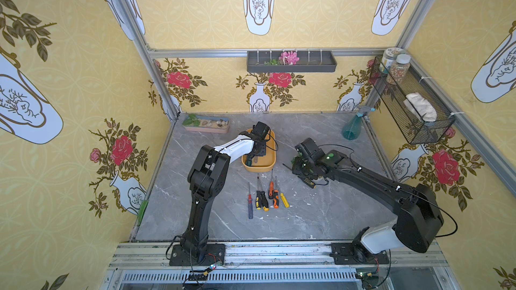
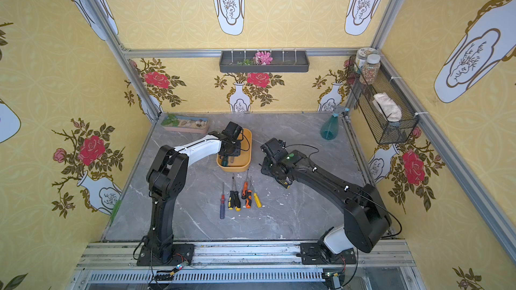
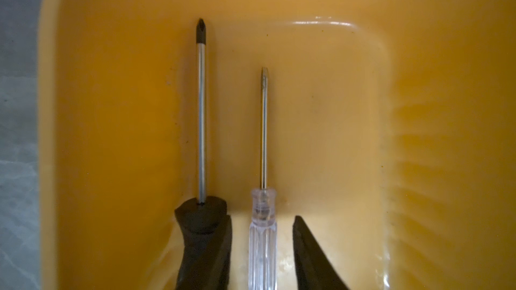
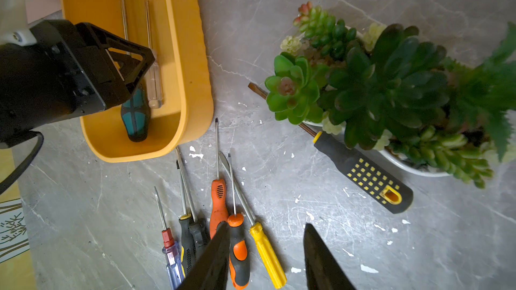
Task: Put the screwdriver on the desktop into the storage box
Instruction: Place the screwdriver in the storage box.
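Observation:
The yellow-orange storage box [image 1: 272,149] [image 2: 246,152] [image 3: 111,107] [image 4: 192,79] stands mid-desktop [image 1: 321,213]. My left gripper [image 1: 252,160] [image 3: 262,217] is down inside it, open, its fingers apart on either side of a clear-handled screwdriver [image 3: 262,246] [image 4: 153,79] lying on the box floor. A teal-and-black screwdriver [image 3: 201,107] [image 4: 135,115] lies beside it. Several screwdrivers [image 1: 265,196] [image 4: 237,241] lie in a row in front of the box. A black-and-yellow one [image 1: 310,182] [image 4: 363,171] lies partly under the succulents. My right gripper [image 1: 298,167] [image 4: 267,225] hovers open above the row, holding nothing.
A white dish of green succulents [image 4: 391,85] sits right of the box, under my right wrist. A pink tray of pebbles [image 1: 206,125] is at the back left, a teal spray bottle [image 1: 353,126] at the back right, a wire basket [image 1: 410,101] on the right wall.

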Robot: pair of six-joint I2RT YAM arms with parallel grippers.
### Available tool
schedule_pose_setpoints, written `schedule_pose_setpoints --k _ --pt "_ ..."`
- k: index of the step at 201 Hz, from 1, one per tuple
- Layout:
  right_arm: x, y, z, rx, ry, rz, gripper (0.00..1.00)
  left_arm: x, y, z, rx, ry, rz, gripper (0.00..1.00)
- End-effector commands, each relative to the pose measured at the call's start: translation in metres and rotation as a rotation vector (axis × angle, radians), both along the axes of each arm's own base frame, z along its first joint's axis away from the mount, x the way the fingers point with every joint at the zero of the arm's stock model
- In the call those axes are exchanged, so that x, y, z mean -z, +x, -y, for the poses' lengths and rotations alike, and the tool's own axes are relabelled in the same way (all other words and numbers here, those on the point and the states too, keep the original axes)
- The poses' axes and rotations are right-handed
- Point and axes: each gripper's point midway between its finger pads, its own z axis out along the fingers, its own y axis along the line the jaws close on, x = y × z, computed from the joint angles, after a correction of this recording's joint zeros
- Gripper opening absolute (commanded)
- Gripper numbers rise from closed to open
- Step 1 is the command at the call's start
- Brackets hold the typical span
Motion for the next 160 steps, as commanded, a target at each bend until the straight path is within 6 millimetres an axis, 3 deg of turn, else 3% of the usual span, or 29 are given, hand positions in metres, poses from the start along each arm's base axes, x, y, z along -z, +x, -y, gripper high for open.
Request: schedule_pose_setpoints --k 1,19,42,61,74,99,134,160 --pt "-0.004 0.002 0.001 -0.004 -0.012 0.007 0.47 -0.005 0.002 0.005 -0.003 -0.031 0.008 0.47" --pt "-0.006 0.002 0.002 -0.014 -0.027 0.012 0.48 -0.027 0.005 0.005 -0.018 -0.053 0.048 0.48" --pt "-0.008 -0.001 -0.002 -0.079 -0.064 0.024 0.50 -0.085 0.007 0.004 -0.062 -0.141 0.164 0.48" --pt "-0.003 -0.009 -0.009 -0.196 -0.154 0.006 0.52 -0.127 -0.007 0.000 -0.108 -0.250 0.239 0.48" --pt "0.000 -0.016 -0.019 -0.293 -0.210 -0.008 0.54 -0.143 -0.024 -0.006 -0.139 -0.317 0.257 0.48" --pt "0.017 -0.035 -0.034 -0.420 -0.271 -0.087 0.54 -0.140 -0.067 -0.023 -0.222 -0.413 0.207 0.47" --pt "0.052 -0.062 -0.039 -0.487 -0.311 -0.227 0.51 -0.107 -0.129 -0.043 -0.324 -0.506 0.084 0.47" --pt "0.071 -0.073 -0.045 -0.521 -0.314 -0.286 0.48 -0.088 -0.158 -0.055 -0.389 -0.557 0.043 0.47"
